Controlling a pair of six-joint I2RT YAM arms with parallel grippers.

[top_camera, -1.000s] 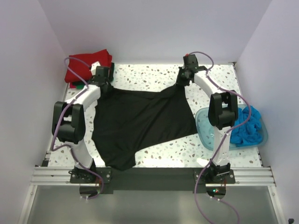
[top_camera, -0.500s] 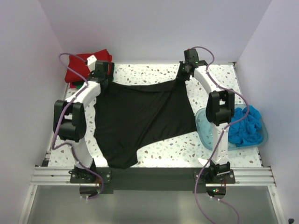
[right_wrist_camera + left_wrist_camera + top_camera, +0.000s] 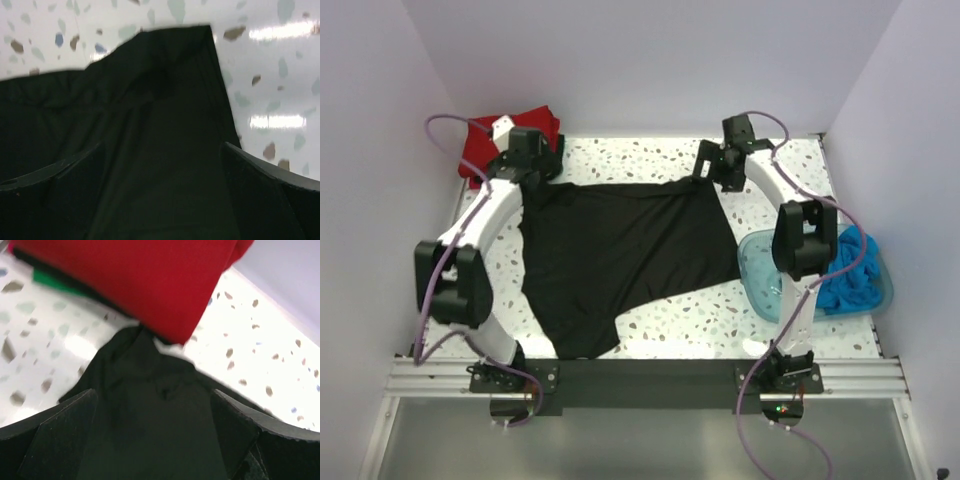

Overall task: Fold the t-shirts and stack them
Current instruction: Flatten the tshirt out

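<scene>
Speckled table [image 3: 650,160], pale lilac walls [image 3: 650,60]

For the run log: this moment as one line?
black t-shirt: spread out | left gripper: open over far-left corner | right gripper: open over far-right corner | red t-shirt: folded, far left

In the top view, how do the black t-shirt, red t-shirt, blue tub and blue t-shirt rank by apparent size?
1. black t-shirt
2. blue tub
3. red t-shirt and blue t-shirt: these look alike and both are partly hidden, so I leave them unranked.
</scene>
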